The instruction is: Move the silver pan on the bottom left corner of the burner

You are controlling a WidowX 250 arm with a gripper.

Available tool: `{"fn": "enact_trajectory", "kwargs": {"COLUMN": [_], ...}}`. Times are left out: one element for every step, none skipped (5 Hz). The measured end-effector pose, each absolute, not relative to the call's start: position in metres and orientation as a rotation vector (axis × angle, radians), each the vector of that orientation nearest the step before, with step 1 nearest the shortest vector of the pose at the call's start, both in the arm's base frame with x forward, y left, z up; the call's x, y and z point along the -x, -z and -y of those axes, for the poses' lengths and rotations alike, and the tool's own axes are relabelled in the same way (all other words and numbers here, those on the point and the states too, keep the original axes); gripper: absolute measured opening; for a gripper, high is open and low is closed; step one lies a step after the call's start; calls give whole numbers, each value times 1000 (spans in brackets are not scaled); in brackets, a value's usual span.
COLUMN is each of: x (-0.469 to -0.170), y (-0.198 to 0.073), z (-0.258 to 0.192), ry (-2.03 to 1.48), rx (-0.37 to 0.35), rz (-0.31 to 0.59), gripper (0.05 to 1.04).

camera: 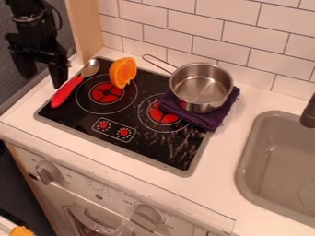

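My gripper (pixel 43 81) is at the far left of the scene, beside the left edge of the stove top (pixel 117 145), with its two fingers spread apart and nothing between them. Just right of it, a spoon (pixel 66 92) lies slantwise along the left side of the stove top, its red handle toward the near left and its silver bowl toward the far right. Next comes the left burner (pixel 106 92), red in the middle, with an orange toy (pixel 123 72) at its far side. Two red knobs (pixel 113 129) sit at the near side of the stove top, between the burners. The right burner (pixel 164 115) is partly covered by a folded purple cloth (pixel 212 120), which reaches over the stove top's far right part onto the white counter (pixel 216 170). On that cloth rests the silver pan (pixel 201 86), open side up, its handle pointing to the far left. Farther right is a grey sink (pixel 245 166) set into the counter, with a dark tap (pixel 309 114) at its far right.
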State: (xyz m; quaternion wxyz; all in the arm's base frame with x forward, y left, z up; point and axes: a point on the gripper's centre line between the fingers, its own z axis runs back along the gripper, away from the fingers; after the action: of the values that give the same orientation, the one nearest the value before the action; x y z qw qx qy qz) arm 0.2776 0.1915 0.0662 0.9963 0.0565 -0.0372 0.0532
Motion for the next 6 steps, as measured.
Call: {"fn": "enact_trajectory", "kwargs": {"x": [-276,-280,-293,-315,-344,-361], "y": [-58,-62,-80,-91,-92,-83], "z": [-190,-151,-98,-47,0,51], "ry": [-115,-15,154,398,581,697], "rx": [-101,-121,-101,-28,43,33], "rz": [55,65,120,192,242,240], "gripper": [1000,1000,1000,1000,1000,1000]}}
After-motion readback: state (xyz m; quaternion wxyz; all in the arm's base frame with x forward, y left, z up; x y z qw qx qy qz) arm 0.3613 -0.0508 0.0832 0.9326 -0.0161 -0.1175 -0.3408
